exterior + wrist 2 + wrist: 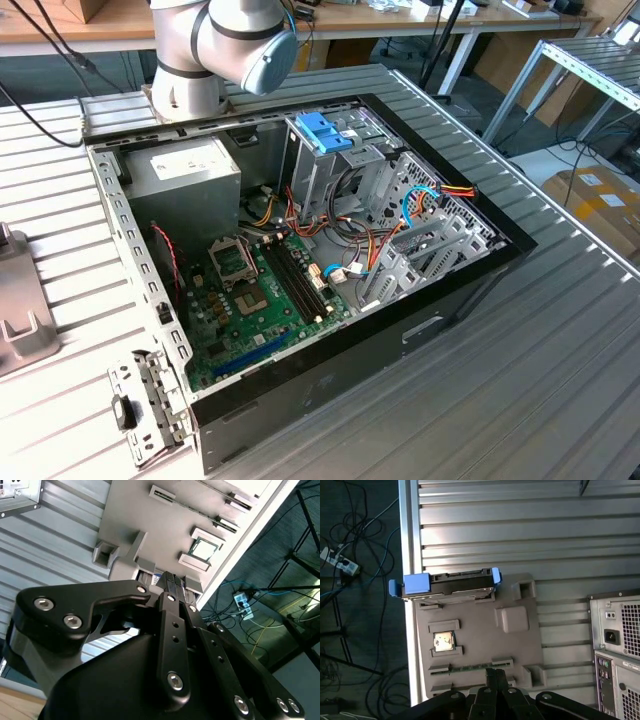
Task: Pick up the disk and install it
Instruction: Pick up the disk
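Observation:
The disk [452,586] stands on its edge in a slot at one end of a grey fixture plate [485,640], a dark metal body with blue plastic rails on its ends. In the first wrist view my gripper [495,674] hovers over the opposite end of that plate, apart from the disk. Its fingers are shut together with nothing between them. In the second wrist view the gripper [170,578] points at the plate, and a sliver of the disk [149,576] peeks out behind the fingertips. The open computer case [460,290] lies on the table in the exterior view.
Inside the case are an upright metal cage with a blue plastic top [325,132], a grey metal box with a white sticker [185,165] and a green motherboard [260,300]. The fixture plate [20,320] sits beside the table edge [410,540]; cables lie on the floor [350,565].

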`<move>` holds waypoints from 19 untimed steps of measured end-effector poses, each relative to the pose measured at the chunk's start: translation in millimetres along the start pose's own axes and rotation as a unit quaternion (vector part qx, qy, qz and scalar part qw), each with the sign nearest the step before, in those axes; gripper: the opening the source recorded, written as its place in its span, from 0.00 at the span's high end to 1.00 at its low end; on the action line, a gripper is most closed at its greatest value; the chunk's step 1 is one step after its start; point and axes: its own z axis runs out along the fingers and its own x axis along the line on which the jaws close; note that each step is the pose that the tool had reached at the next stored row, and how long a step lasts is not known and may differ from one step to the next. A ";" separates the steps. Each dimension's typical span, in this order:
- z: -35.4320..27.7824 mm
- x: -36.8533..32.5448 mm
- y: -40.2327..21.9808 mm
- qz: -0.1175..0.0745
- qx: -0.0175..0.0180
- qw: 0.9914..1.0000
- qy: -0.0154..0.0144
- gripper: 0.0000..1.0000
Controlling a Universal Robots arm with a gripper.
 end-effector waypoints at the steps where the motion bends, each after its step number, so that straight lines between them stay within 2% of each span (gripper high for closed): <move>1: 0.0 0.0 0.0 -0.002 0.000 1.000 0.000 0.89; 19: 0.0 0.0 0.0 -0.031 -0.001 1.000 0.001 0.89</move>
